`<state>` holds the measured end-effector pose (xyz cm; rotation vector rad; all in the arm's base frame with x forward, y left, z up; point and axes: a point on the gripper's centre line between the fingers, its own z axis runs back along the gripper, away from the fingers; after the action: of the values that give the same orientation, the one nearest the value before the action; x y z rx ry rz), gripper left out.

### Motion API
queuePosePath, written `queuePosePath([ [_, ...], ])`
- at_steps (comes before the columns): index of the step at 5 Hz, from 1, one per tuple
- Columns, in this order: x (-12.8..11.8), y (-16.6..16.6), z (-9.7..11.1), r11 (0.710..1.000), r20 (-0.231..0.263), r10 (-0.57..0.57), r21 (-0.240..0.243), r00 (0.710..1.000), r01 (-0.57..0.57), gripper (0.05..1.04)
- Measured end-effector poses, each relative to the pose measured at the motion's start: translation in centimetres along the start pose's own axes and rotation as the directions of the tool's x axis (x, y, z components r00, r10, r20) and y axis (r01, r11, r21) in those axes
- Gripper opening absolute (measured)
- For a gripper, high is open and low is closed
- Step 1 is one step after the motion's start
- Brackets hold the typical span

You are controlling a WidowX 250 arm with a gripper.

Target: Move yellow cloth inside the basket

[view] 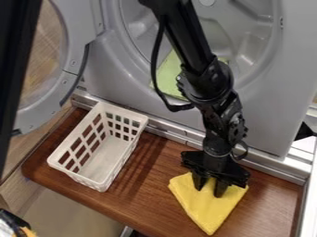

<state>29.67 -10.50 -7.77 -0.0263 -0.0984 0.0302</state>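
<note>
Yellow cloth [210,213], soft and folded flat into a rough wedge, lies nearest me on the reddish-brown wooden bench [145,178]. Its narrow point aims toward the near edge, and its long axis runs from there back under my pincer [209,190]. I have the pincer hanging over the cloth's far, broader part, its two black fingers pointing down and standing moderately apart, with yellow showing between them. I can't tell whether the tips press into the fabric or sit just above it.

Over on the left of my view, well apart from the cloth, stands the basket [117,183], white, stiff and plastic-looking. It is an upright, long rectangle with smooth rims and rows of slots in its walls; its long axis slants from near left to far right. The bench has visible grain and a rounded near-left corner.

Behind, my arm [204,85] crosses a smooth grey appliance [272,102] with a round opening, where a pale green piece [167,71] shows. Its curved door [37,113] stands open at left.
</note>
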Motion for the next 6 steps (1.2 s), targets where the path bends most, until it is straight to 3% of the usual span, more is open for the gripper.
queuePosePath([
  [1,-0.4,0.5,0.2,0.999,-0.032,-0.001,0.037,0.999,0.002,0.226],
  [2,-0.6,0.7,2.6,0.999,-0.028,0.016,0.042,0.999,-0.014,0.122],
  [3,-0.2,0.9,6.5,0.997,0.003,0.056,0.046,0.998,-0.056,0.101],
  [4,-1.2,2.7,10.5,0.985,-0.050,0.139,0.109,0.989,-0.133,0.101],
  [5,-2.9,5.9,12.5,0.959,-0.164,0.242,0.188,0.956,-0.211,0.101],
  [6,-3.8,9.7,12.7,0.917,-0.169,0.363,0.242,0.916,-0.318,0.101],
])
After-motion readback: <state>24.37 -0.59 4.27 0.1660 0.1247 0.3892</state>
